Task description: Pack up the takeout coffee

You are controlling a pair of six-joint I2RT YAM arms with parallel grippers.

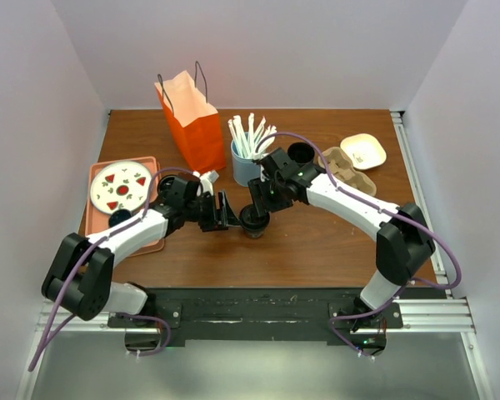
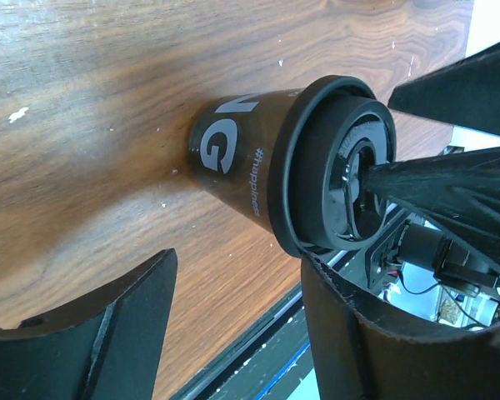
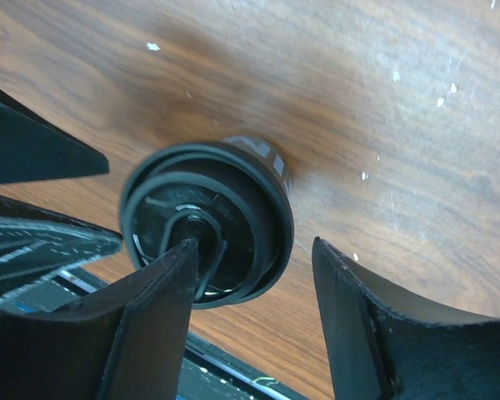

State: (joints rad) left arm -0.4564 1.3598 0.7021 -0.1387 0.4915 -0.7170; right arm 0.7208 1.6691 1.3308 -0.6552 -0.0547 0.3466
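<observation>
The takeout coffee [image 1: 254, 222], a dark brown cup with a black lid, stands upright mid-table. In the left wrist view the cup [image 2: 233, 154] shows white lettering, and its lid [image 2: 333, 167] lies just past my fingertips. My left gripper [image 2: 240, 258] is open, with its right-hand finger [image 2: 367, 333] touching the lid's rim and nothing between the jaws. From above, the left gripper [image 1: 230, 211] sits just left of the cup. My right gripper [image 1: 261, 204] hovers over the lid. It [image 3: 254, 246] is open, one finger [image 3: 150, 325] resting on the lid [image 3: 225, 208], the other apart.
An orange paper bag [image 1: 192, 125] stands at the back. A blue straw holder [image 1: 246, 164], an all-black cup [image 1: 300, 152], a cardboard cup carrier [image 1: 347, 169] and a beige dish [image 1: 364, 150] sit behind the right arm. A pink tray [image 1: 150, 162] with a plate lies at the left.
</observation>
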